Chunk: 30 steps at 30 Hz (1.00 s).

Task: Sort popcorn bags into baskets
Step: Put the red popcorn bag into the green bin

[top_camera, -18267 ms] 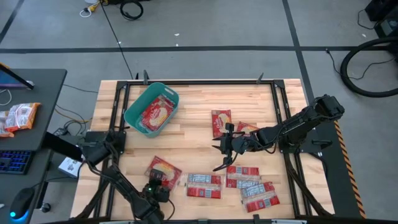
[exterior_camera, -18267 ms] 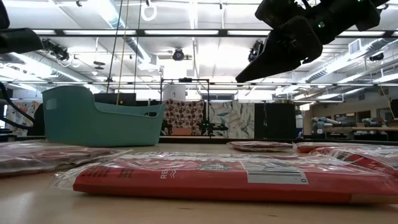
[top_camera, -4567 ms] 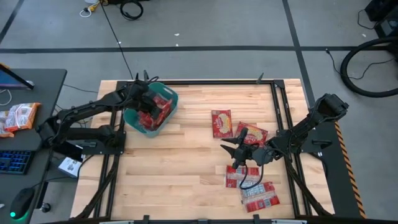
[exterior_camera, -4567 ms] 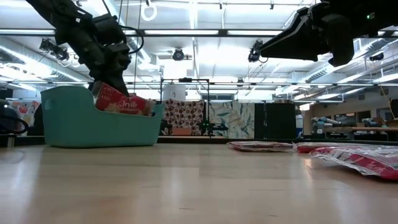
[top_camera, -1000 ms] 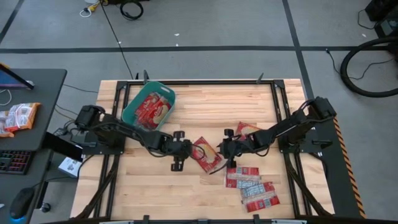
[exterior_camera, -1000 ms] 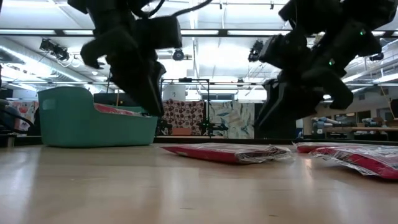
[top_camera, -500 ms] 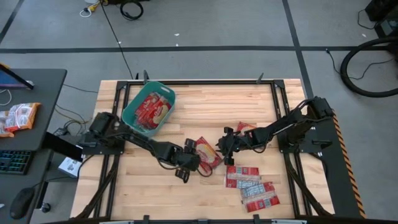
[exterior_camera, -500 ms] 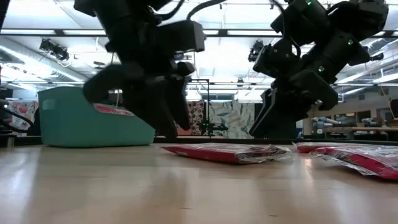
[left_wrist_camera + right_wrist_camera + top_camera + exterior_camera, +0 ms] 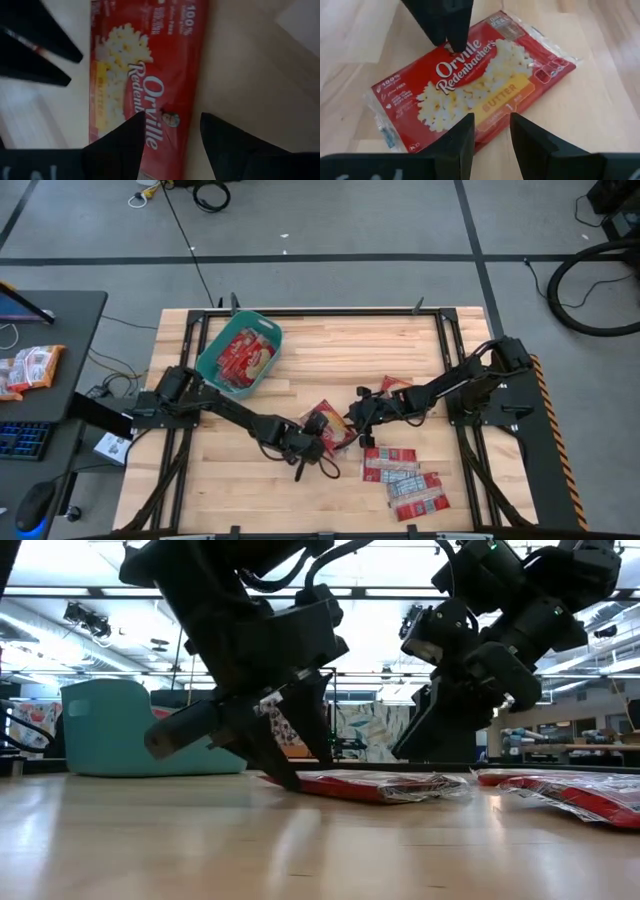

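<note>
The left pincer (image 9: 318, 438) was about half open over a flat popcorn bag (image 9: 335, 425) on the surface (image 9: 400, 340). The right pincer (image 9: 352, 416), parted too, sat just beside; they could bump

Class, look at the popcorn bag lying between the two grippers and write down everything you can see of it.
The popcorn bag is a flat red packet in clear crinkly wrap, printed "Orville Redenbacher's" above a popcorn picture and a yellow "BUTTER" band. It lies face up, flat on the wooden table, at an angle near the middle. The left gripper and the right gripper, both open, point at it from opposite ends. Whether any finger touches it cannot be told.
</note>
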Motion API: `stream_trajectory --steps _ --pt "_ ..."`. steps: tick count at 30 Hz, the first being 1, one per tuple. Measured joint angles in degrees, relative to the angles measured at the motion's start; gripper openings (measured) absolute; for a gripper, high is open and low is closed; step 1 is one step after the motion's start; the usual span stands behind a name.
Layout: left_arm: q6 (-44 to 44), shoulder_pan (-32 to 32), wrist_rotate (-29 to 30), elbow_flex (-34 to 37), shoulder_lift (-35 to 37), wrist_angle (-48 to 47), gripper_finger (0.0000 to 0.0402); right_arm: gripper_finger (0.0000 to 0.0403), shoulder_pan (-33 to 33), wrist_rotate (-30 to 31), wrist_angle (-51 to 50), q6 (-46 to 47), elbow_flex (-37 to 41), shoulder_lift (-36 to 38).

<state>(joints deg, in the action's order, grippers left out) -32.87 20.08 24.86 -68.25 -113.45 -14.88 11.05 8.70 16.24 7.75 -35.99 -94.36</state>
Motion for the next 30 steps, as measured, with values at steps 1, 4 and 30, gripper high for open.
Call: stream_trajectory --steps 1,4,30 --pt "-0.8 0.0 0.0 0.0 0.0 -0.1 0.0192 0.0130 0.0 -0.3 0.1 0.0 0.0 -0.2" --pt "-2.9 0.0 0.2 0.1 0.0 0.0 0.0192 0.0130 0.0 -1.1 0.2 -0.1 0.0 -0.2" --pt "-5.8 -2.6 -3.8 0.0 -0.9 0.9 0.0150 0.0130 -0.2 -1.3 0.0 3.0 0.0 -0.2"
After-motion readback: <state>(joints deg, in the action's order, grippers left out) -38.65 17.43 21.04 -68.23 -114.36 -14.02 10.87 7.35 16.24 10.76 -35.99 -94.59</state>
